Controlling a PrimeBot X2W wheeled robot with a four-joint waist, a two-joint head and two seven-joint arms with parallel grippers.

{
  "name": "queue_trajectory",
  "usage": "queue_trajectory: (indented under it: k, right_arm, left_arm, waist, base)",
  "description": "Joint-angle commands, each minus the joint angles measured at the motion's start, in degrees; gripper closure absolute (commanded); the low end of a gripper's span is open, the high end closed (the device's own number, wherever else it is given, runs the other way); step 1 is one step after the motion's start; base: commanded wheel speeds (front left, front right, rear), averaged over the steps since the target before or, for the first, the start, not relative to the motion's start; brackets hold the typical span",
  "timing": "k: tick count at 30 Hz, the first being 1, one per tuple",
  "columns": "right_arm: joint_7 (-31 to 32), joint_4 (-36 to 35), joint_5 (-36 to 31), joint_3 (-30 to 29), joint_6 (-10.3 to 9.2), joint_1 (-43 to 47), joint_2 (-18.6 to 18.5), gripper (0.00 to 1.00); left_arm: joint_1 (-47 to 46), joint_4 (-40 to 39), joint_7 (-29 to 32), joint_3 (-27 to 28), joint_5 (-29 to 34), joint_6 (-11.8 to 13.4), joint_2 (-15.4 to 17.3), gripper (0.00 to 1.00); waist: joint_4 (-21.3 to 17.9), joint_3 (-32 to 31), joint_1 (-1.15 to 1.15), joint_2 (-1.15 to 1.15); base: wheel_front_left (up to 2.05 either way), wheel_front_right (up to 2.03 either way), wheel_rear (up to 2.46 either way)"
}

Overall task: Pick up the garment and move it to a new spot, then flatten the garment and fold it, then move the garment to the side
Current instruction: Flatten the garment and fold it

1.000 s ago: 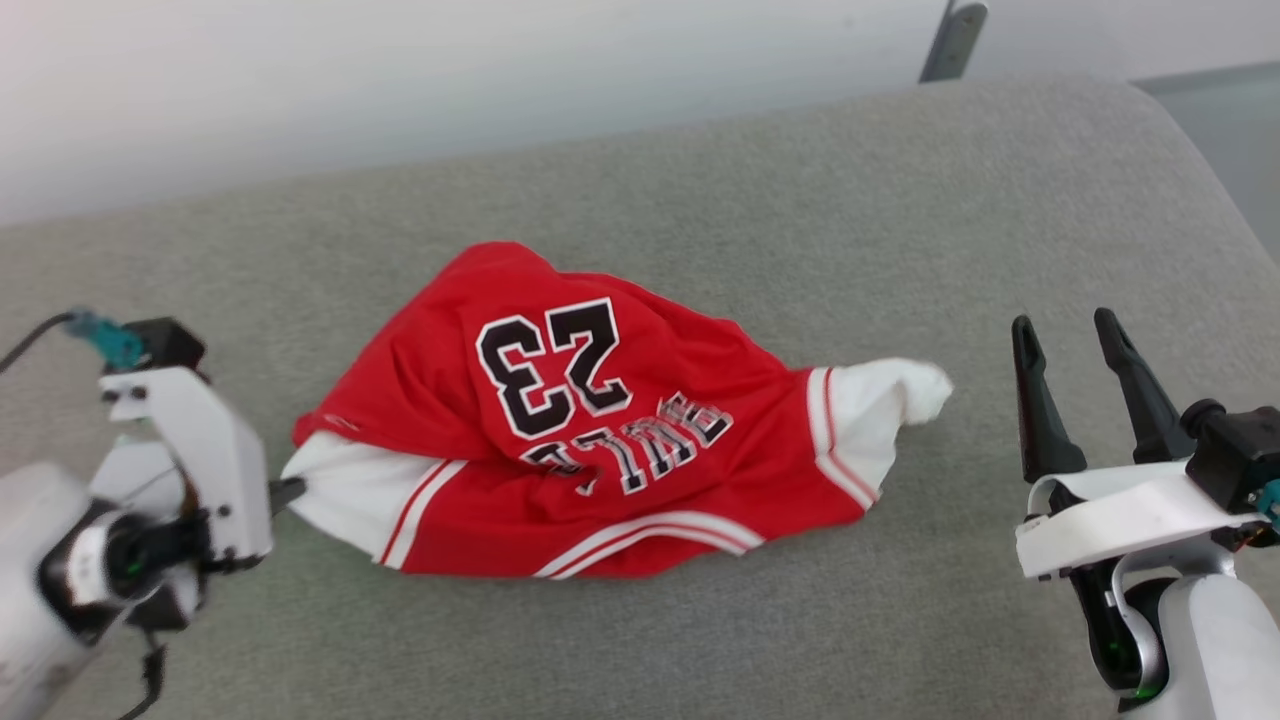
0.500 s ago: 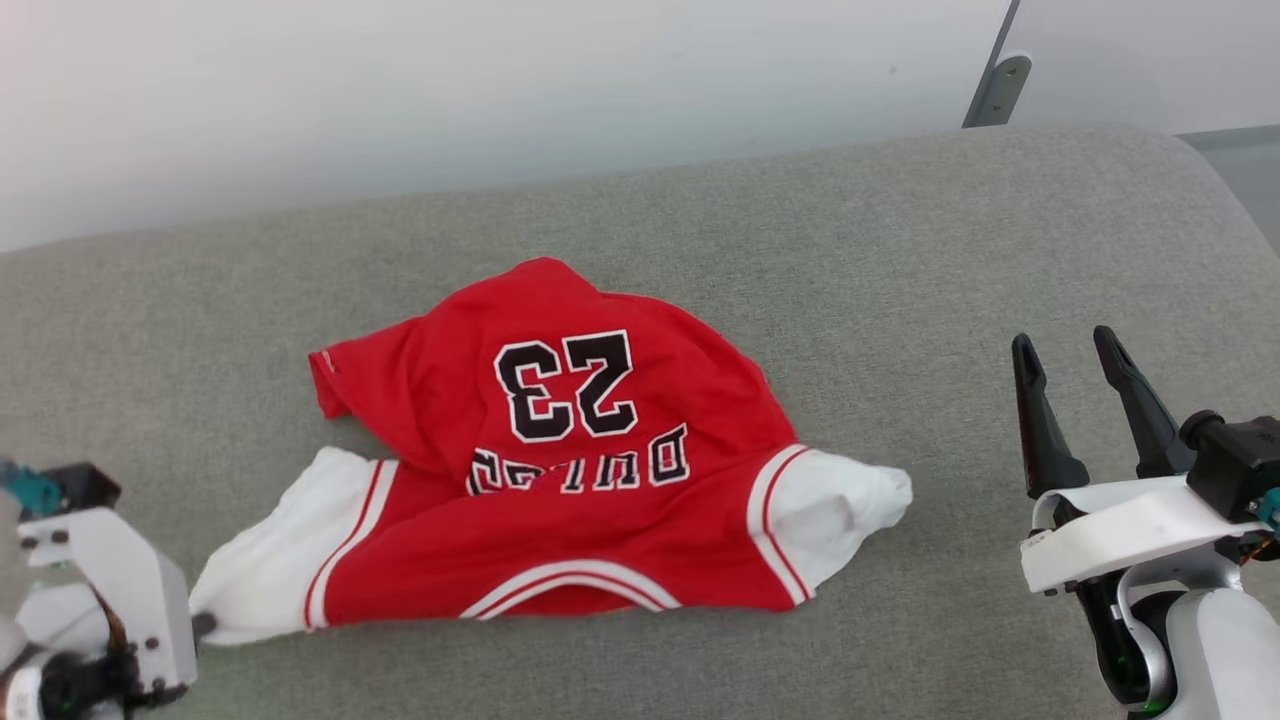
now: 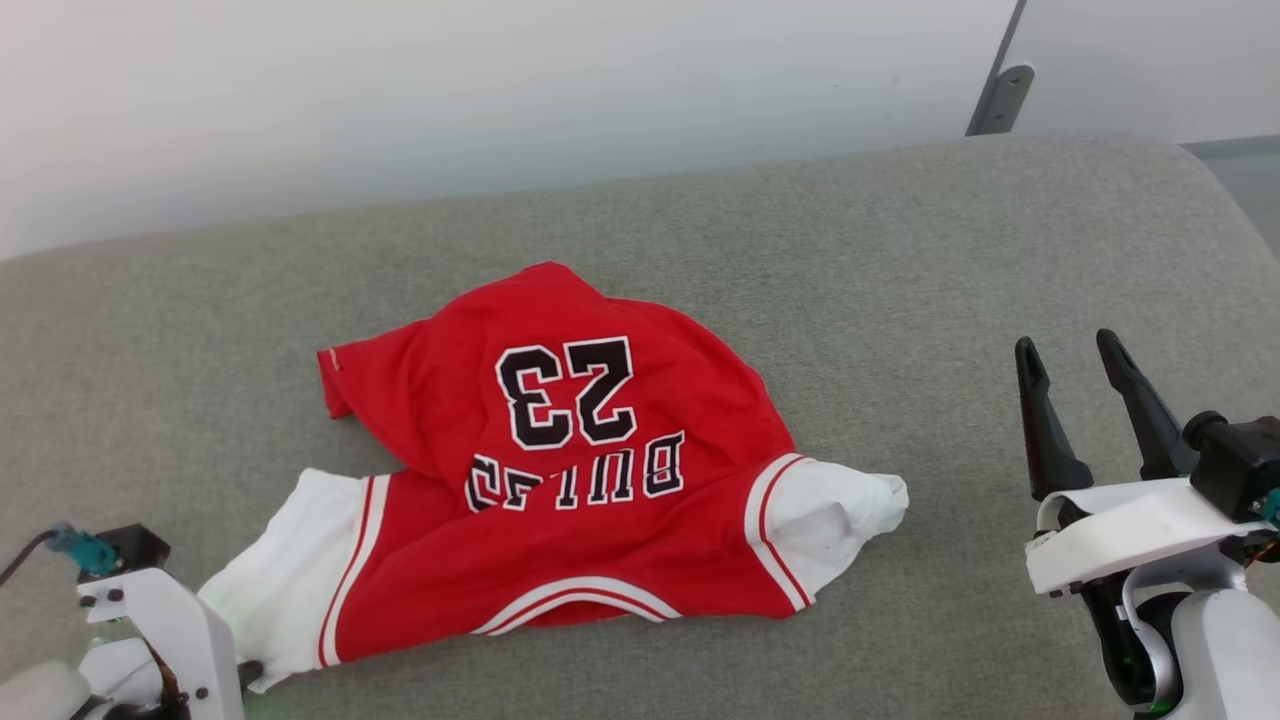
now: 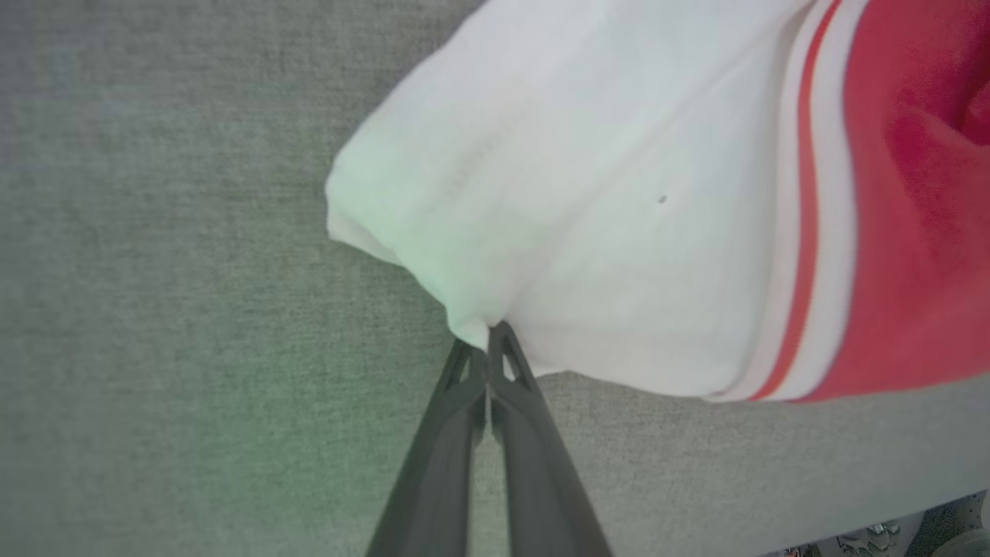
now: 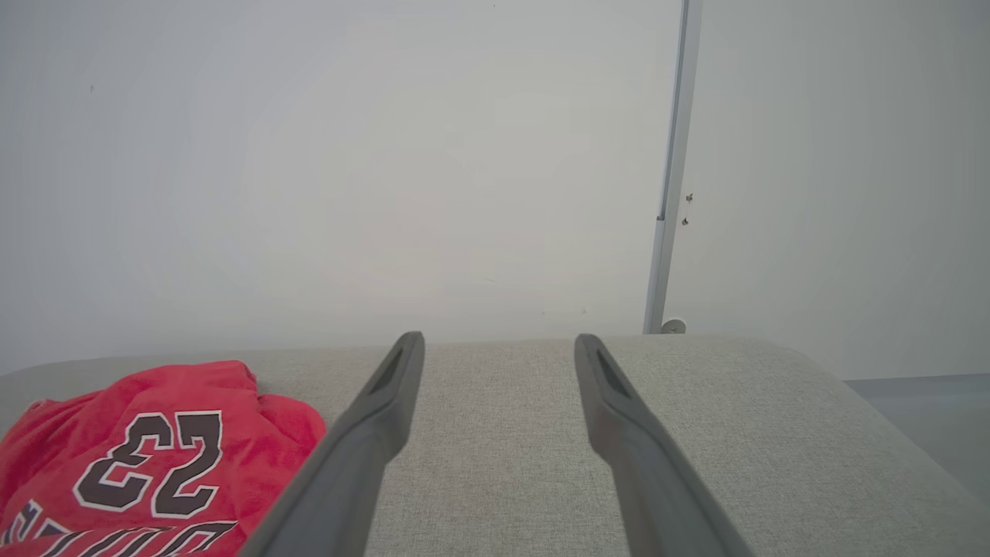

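Nearest, the left claw (image 4: 489,340) pinches the white sleeve end of the garment (image 3: 560,480), which lies crumpled in the middle of the grey cushion (image 3: 900,250). The right claw (image 3: 1067,342) hangs spread, well apart from it. This looks like the flattening step. Flattening is under way, with the left claw alone pulling the sleeve out.

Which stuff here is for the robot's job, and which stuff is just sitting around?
For the job:
red jersey
left claw, shut on its white sleeve
right claw, open, apart from it

Just around:
grey cushion underneath
white wall
metal post
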Motion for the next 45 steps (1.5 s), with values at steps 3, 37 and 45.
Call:
queue_trajectory:
  k: [3,37,45]
  right_arm:
    - [0.2,-0.2,0.3,-0.5,-0.09,0.5,-0.3,0.0]
    - [0.2,-5.8,-1.4,-1.3,-0.1,0.7,-1.2,0.0]
    - [1.7,-6.9,-1.3,-1.8,-0.09,1.2,-0.9,0.0]
  left_arm:
    - [0.7,0.4,-0.9,-0.1,0.5,-1.0,-1.0,0.0]
    - [-10.7,11.2,9.9,-2.9,7.3,-5.8,-0.5,0.0]
    - [-11.7,16.6,10.2,-4.8,9.4,-9.5,-3.7,0.0]
  waist:
    - [0.7,-0.3,0.0,0.0]
    - [-2.4,1.2,0.0,0.0]
    - [-2.4,2.4,0.0,0.0]
  base:
    - [0.0,0.0,0.0]
    - [0.0,0.0,0.0]
    - [0.0,0.0,0.0]
